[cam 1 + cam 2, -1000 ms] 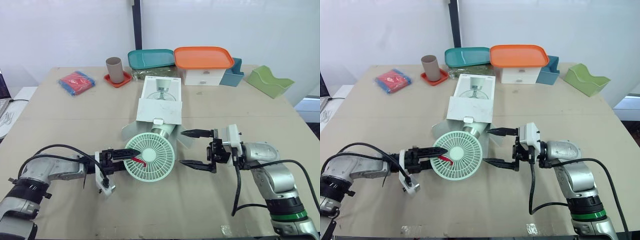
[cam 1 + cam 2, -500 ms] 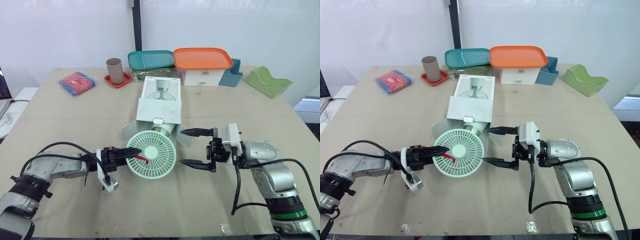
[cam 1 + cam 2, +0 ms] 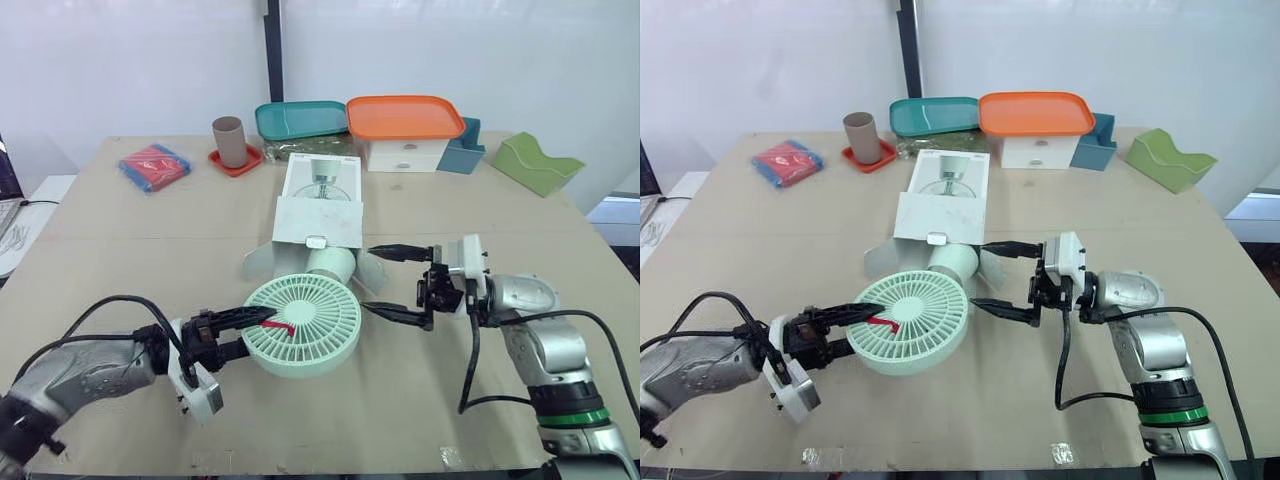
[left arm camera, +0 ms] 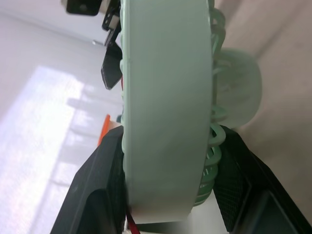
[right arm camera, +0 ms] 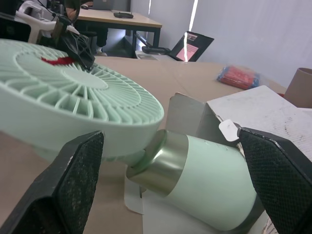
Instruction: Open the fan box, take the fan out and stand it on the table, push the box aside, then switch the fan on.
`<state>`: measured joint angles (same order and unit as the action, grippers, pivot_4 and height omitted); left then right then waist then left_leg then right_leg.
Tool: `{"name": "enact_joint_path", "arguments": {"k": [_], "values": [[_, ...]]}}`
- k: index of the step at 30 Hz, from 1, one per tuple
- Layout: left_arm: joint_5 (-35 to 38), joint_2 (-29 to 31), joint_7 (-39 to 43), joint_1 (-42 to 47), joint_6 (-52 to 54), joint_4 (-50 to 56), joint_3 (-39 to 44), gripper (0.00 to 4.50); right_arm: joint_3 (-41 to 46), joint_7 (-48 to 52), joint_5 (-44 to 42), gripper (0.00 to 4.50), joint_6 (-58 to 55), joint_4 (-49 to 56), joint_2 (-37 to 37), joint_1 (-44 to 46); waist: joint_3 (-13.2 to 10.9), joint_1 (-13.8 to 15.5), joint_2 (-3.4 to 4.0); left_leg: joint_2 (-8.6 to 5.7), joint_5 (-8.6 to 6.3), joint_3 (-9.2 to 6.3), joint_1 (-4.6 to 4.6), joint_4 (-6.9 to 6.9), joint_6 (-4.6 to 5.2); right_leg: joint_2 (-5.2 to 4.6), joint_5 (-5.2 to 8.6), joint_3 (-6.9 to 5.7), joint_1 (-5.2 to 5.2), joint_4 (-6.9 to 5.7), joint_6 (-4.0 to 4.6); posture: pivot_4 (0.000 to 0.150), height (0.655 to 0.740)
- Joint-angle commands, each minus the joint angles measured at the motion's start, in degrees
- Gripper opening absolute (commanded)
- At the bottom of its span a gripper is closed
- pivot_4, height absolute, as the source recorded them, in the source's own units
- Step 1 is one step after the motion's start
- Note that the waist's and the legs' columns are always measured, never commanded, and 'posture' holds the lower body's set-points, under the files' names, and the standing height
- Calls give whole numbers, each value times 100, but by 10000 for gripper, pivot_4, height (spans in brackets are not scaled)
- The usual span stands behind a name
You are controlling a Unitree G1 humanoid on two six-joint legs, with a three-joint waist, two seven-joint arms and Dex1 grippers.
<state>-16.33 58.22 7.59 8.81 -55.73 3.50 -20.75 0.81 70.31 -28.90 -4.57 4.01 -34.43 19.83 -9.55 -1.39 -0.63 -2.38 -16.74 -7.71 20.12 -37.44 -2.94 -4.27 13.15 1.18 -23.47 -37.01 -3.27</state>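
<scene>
- Your left hand point(image 3: 245, 332) is clamped on the rim of the fan point(image 3: 305, 325), one finger over the grille, one beneath it
- The fan head tilts face up just in front of the open fan box point(image 3: 320, 205), its pale green base sitting at the box mouth between the spread flaps
- Your right hand point(image 3: 372, 279) is spread wide, a finger on either side of that base, not touching it
- The fan box lies flat in the middle of the surface point(image 3: 120, 240)
</scene>
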Motion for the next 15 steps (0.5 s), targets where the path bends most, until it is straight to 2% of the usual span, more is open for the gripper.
{"name": "enact_joint_path", "arguments": {"k": [1, 6, 11, 15], "values": [[1614, 389, 701, -572, 980, 1056, 253, 18156, 93, 53, -56, 45000, 104, -15, 16, 164, 0, -6, 0, 1, 0, 1, 0, 0, 0, 1, 0, 0, 0, 0, 0, 1500, 7400], [3215, 618, 1097, -1204, 2436, 2216, 764, 18156, 26, 36, -73, 45000, 62, 12, 73, 223, -2, -11, 1, 5, -5, 5, 0, 0, 8, 6, 1, 4, 0, 1, 2, 1500, 7400], [4023, 386, 1168, -1450, 3425, 2918, 1270, 18156, -7, 55, -17, 45000, 129, -99, 128, 288, -5, -7, 5, 6, -6, 5, -3, 0, 10, 9, 3, 5, 1, 0, 4, 1500, 7400], [4667, -20, 724, -1607, 4355, 3503, 1748, 18156, -25, 55, 13, 45000, 162, -138, 161, 326, -7, -9, 5, 6, -7, 9, -3, -1, 11, 11, 4, 8, 1, 2, 4, 1500, 7400]]}}
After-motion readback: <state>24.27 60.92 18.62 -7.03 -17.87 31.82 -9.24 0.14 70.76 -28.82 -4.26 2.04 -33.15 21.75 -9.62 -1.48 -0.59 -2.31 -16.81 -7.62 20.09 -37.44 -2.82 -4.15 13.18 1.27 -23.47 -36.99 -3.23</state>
